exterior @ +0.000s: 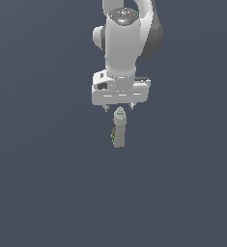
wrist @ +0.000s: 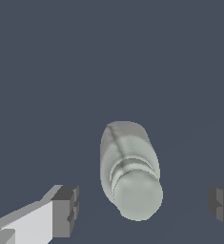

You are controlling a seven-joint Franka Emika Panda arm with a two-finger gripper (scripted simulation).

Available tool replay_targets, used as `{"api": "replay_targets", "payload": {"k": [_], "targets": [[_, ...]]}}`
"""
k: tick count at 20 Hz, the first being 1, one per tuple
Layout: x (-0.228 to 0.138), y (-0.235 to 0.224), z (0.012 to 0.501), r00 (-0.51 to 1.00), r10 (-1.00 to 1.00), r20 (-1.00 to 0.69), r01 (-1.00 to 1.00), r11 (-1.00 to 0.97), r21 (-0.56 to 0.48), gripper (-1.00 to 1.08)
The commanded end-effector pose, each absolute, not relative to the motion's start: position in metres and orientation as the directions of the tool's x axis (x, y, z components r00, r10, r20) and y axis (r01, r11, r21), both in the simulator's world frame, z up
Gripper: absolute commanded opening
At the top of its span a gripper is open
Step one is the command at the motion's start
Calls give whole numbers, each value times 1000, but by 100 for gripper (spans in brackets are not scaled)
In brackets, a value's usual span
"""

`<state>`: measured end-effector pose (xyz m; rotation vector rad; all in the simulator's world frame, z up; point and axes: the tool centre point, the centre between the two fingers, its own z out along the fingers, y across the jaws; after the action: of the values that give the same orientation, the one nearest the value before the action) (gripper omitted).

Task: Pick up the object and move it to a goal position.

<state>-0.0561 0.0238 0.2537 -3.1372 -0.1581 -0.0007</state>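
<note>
The object is a small slim grey-beige bottle [exterior: 119, 128] with a rounded grey cap and a label with green, red and blue marks. It stands upright on the dark floor. My gripper [exterior: 118, 108] hangs just above its cap, open and empty, with the fingertips [exterior: 105, 108] level with the cap's top. In the wrist view the bottle [wrist: 130, 169] shows from above, cap nearest the camera, between the two spread fingers [wrist: 66, 209]. The gripper [wrist: 144, 207] does not touch the bottle.
The plain dark blue-grey floor [exterior: 47, 183] spreads all around the bottle. No other objects or obstacles show. The white arm [exterior: 127, 38] rises above the gripper at the top of the exterior view.
</note>
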Motion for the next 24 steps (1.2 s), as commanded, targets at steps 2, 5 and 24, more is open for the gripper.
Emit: {"api": "replay_targets", "payload": {"k": [2,5,24], "targets": [[-56,24,238,995,103,0,103,-995,0,100],[-56,24,232,995,103,0,103,-995,0,100],[-55,16,242,995,105,3,105,-995,0,-100]]}}
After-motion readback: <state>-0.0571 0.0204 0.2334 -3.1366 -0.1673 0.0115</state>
